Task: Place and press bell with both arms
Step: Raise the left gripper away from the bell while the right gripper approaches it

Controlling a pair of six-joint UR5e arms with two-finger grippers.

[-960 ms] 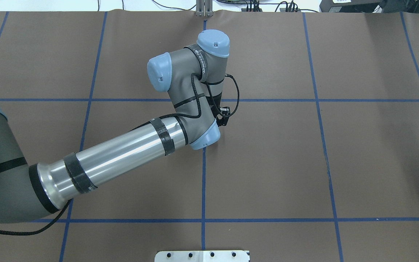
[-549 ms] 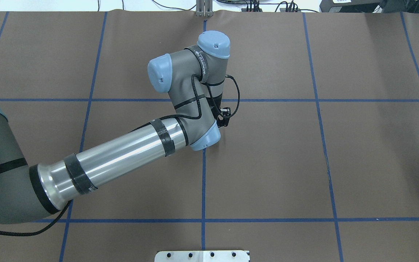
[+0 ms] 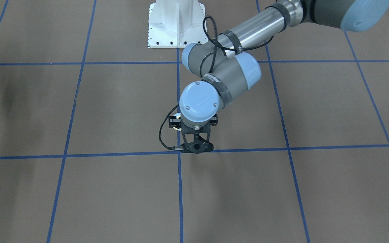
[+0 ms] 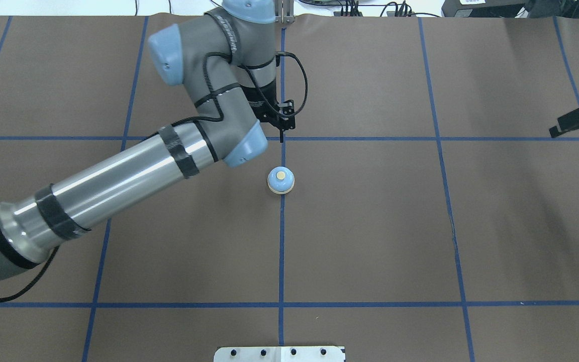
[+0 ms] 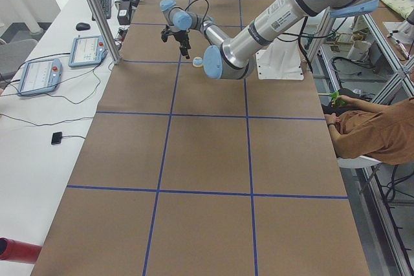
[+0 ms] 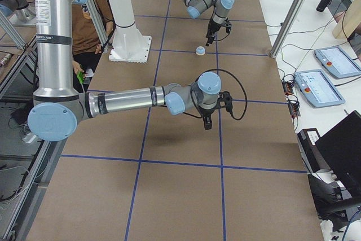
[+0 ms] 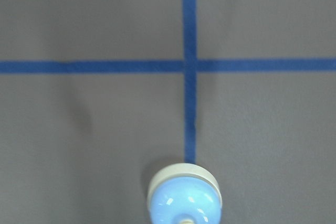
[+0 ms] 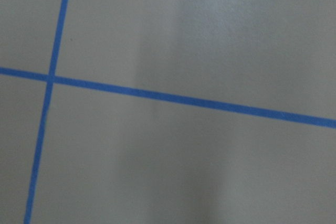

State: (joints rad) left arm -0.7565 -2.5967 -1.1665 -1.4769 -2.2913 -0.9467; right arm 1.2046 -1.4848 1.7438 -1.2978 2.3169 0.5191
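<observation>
Your bell is sitting upright on the brown surface at the centre of the overhead view, on a blue tape line, with its cream button facing up. The left arm is reaching in from the lower left. The left gripper is hanging a little farther up the frame than the bell, apart from it. You are seeing its black body and open fingers below the wrist and cables, so you can tell that it is wide. The left wrist camera is catching only part of the bell's dome and rim, cut off by the lower edge. In the front-facing view the blue wrist cap is covering the spot, and the bell is hard to make out beneath it. The right gripper is poking in at the right edge of the overhead view, mostly cut off, and its opening cannot be told. Its wrist camera is showing only blurred tape lines.
</observation>
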